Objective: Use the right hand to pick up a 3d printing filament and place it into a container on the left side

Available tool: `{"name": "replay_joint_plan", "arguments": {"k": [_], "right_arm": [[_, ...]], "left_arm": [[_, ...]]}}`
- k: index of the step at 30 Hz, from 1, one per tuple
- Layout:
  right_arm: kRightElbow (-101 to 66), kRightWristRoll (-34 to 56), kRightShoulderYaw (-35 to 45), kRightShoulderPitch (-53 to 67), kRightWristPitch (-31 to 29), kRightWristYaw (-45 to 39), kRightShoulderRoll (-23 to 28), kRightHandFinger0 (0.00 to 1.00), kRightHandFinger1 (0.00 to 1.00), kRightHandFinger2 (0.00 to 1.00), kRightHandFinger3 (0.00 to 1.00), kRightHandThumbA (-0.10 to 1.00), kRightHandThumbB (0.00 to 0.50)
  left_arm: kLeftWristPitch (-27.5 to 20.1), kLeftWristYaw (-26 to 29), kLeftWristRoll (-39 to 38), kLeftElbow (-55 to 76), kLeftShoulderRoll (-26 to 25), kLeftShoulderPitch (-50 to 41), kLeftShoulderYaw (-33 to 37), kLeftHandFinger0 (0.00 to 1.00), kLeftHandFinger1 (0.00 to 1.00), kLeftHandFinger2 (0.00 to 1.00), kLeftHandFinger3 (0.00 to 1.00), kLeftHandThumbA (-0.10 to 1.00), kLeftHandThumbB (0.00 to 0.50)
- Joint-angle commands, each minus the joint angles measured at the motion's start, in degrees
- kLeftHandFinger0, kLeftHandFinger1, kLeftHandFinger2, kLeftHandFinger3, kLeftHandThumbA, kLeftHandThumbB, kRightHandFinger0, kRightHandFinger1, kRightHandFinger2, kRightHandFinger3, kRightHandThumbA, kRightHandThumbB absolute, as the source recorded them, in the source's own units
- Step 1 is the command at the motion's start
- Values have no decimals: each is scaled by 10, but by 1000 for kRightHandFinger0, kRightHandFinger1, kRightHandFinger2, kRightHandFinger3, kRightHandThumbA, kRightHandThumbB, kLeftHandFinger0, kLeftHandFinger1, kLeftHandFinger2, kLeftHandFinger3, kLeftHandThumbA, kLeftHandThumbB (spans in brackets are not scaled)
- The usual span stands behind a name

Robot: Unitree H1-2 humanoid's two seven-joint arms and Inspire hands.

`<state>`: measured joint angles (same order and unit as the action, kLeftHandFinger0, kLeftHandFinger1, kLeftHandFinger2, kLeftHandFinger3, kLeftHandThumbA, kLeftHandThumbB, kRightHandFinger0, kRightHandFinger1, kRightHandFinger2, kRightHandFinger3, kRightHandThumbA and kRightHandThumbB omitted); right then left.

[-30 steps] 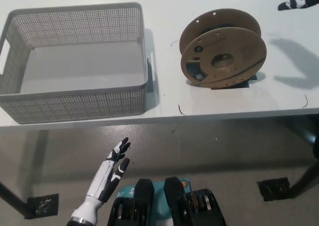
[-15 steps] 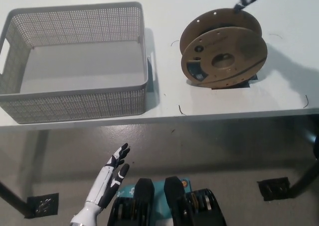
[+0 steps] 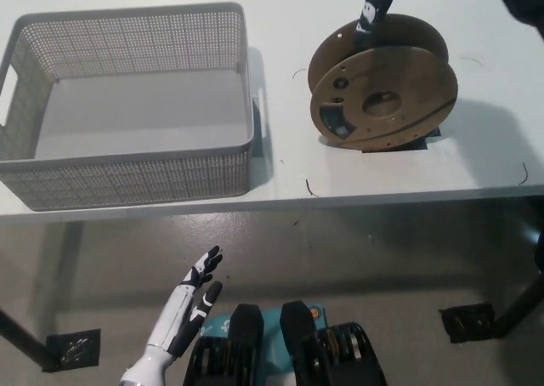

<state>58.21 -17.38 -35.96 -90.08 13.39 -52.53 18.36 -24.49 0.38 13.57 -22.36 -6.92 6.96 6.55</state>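
right hand (image 3: 371, 3): black, mostly cut off by top edge, a finger on the spool's far rim, grip unclear | spool (image 3: 382, 93): on table (image 3: 280, 29), right of empty basket (image 3: 127, 105) | left hand (image 3: 191, 297): low, fingers spread, holding nothing

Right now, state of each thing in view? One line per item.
Spool: on its edge on the table, leaning, not gripped.
Basket: upright, nothing in it.
Right hand: above the spool's far rim, mostly out of frame.
Left hand: open, resting below the table edge.
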Motion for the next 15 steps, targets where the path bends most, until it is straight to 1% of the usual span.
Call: {"name": "replay_joint_plan", "arguments": {"k": [1,3,4,5,6,7,8,9,11,13,14,15], "right_arm": [[4,-58,-13,-37,5,47,-9,1000,1000,1000,1000,1000,336],[9,-76,-26,-34,5,58,-16,1000,1000,1000,1000,1000,368],[10,-82,-29,-33,3,63,-18,1000,1000,1000,1000,1000,371],[15,-91,-38,-31,-7,68,-21,1000,1000,1000,1000,1000,387],[19,-101,-48,-29,-19,69,-22,1000,1000,1000,1000,1000,402],[27,-99,-48,-28,-28,67,-24,1000,1000,1000,1000,1000,403],[32,-104,-51,-25,-31,71,-26,1000,1000,1000,1000,1000,426],[34,-111,-57,-22,-36,74,-28,1000,1000,1000,1000,1000,436],[36,-116,-59,-17,-35,77,-29,1000,1000,1000,1000,1000,441],[33,-123,-63,-7,-41,78,-27,1000,1000,1000,1000,1000,438],[30,-127,-65,-2,-45,77,-26,1000,1000,1000,1000,1000,419],[28,-135,-72,3,-51,73,-25,1000,1000,1000,1000,1000,415]], "left_arm": [[-24,8,-4,15,-7,2,4,1000,1000,1000,1000,1000,264],[-24,7,-6,16,-7,-1,2,1000,1000,1000,1000,1000,274],[-24,7,-6,17,-8,-1,2,1000,1000,1000,1000,1000,273],[-24,9,-2,21,-9,-3,3,1000,1000,1000,1000,1000,260],[-24,8,-5,20,-9,-3,3,1000,1000,1000,1000,1000,263],[-24,7,-6,20,-9,-2,4,1000,1000,1000,1000,1000,263],[-24,5,-9,20,-9,-2,5,1000,1000,1000,1000,1000,272],[-24,5,-10,20,-9,-5,6,1000,1000,1000,1000,1000,283],[-24,3,-10,21,-9,-6,5,1000,1000,1000,1000,1000,296],[-24,3,-13,23,-9,-8,7,1000,1000,1000,1000,1000,288],[-24,2,-12,24,-9,-9,7,1000,1000,1000,1000,1000,296],[-24,2,-13,23,-9,-9,9,1000,1000,1000,1000,1000,298]]}}
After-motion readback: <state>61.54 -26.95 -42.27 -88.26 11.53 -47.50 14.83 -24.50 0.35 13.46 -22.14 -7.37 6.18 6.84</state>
